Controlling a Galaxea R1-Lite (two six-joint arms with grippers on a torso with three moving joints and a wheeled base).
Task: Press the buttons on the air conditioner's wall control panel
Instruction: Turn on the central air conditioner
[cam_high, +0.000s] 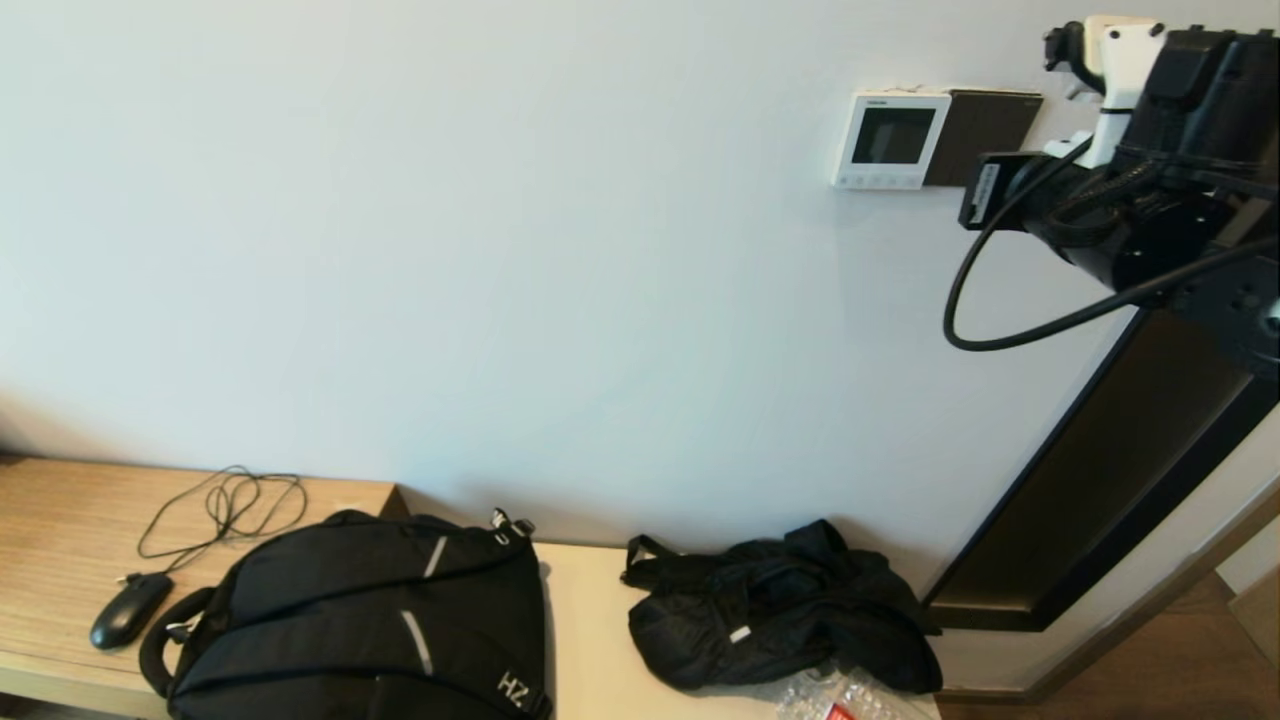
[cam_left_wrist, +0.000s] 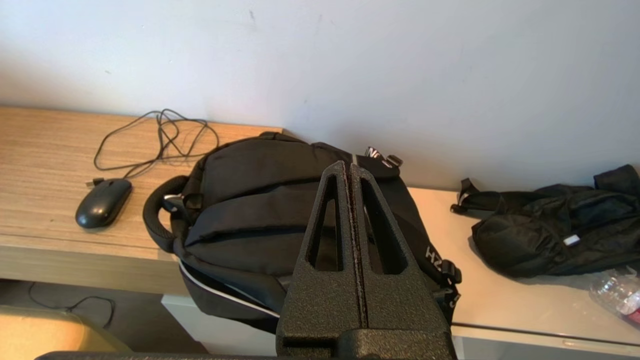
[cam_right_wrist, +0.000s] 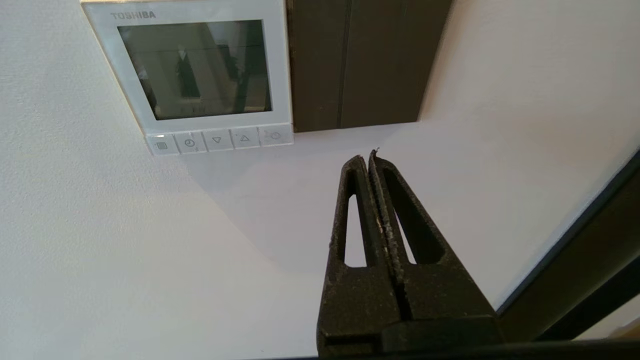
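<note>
The air conditioner's wall control panel (cam_right_wrist: 195, 75) is mounted high on the wall, its right edge touching a dark brown plate (cam_right_wrist: 360, 62); the screen reads dark. The buttons (cam_right_wrist: 217, 140) form a single row of five along the panel's lower edge. The right gripper (cam_right_wrist: 368, 156) is raised near the wall, below the dark plate and off to the side of the button row, not in contact with the panel. Its fingers are pressed fully together, holding nothing, and form one narrow tip suited to pressing. The left gripper (cam_left_wrist: 348, 167) hangs parked over the black backpack (cam_left_wrist: 280, 210) on the table (cam_left_wrist: 40, 150), fingers likewise closed on nothing. Assessment: the approach is incomplete and no button appears pressed. To do this step well, the tip should be carried sideways toward the row and aligned on a single button before advancing, since the buttons sit edge to edge and an off-centre push may catch two. The advance should be square to the wall, short and light, with fingers kept together, avoiding the screen above.
</note>
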